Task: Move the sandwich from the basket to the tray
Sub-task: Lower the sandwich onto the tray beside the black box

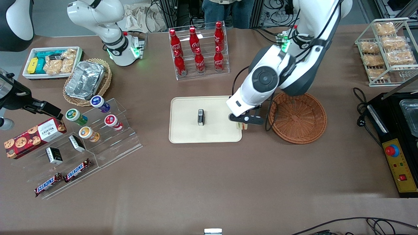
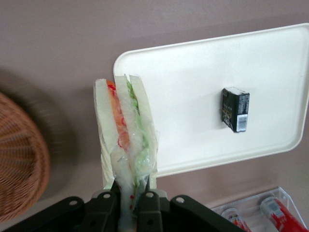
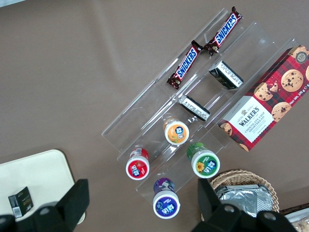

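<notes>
gripper (image 2: 129,200) clamped on the sandwich (image 2: 126,133), fingers pinching its narrow end; wedge carried clear of the basket (image 1: 298,117). landmark: the tray (image 1: 186,130). gripper hangs over the tray's rim at the basket-side edge, sandwich's long axis reaching out from the fingers over that corner. small dark box (image 1: 200,117) sits mid-tray, well apart. judgement: the drop wants a short carry inward toward the box, then lowering.

The brown table (image 1: 202,182) carries the tray (image 1: 186,130) right under the gripper (image 1: 244,123), the basket (image 1: 298,117) just beside it, and what's probably a clear acrylic snack stand (image 1: 107,143) well off toward the parked arm's end.
</notes>
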Motion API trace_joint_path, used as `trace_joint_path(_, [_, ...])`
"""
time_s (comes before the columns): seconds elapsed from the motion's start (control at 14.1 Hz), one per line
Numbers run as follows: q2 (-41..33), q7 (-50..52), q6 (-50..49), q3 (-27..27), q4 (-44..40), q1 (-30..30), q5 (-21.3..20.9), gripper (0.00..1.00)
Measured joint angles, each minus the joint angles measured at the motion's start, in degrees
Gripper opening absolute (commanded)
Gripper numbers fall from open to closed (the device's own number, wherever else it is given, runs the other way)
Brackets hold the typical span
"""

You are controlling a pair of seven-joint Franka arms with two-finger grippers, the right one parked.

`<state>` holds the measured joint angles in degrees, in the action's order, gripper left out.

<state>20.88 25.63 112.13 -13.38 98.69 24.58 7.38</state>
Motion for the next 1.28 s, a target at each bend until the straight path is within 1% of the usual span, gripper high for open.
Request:
trace_joint_path(0.28, [4.82,2.43,8.22,0.0,1.04,3.09,0.21,0.0])
trace_joint_path(0.43, [6.56,3.1,11.33,0.01,1.61,3.72,0.21,0.0])
trace_joint_path(0.64, [7.74,3.12,17.45,0.02,5.49,3.95,0.19,0.0])
trace_joint_path(0.71, [7.88,3.12,18.7,0.04,6.64,4.07,0.19,0.23])
trace_joint_path(0.78, [7.92,3.12,19.24,0.07,7.31,4.16,0.19,0.93])
trace_joint_path(0.85, [7.92,3.11,19.35,0.11,7.53,4.2,0.18,0.99])
trace_joint_path(1.06, [7.52,3.11,19.29,0.6,7.28,4.07,-0.12,0.99])
trace_joint_path(1.28, [4.53,3.1,16.43,1.21,5.97,1.87,-0.35,0.99])
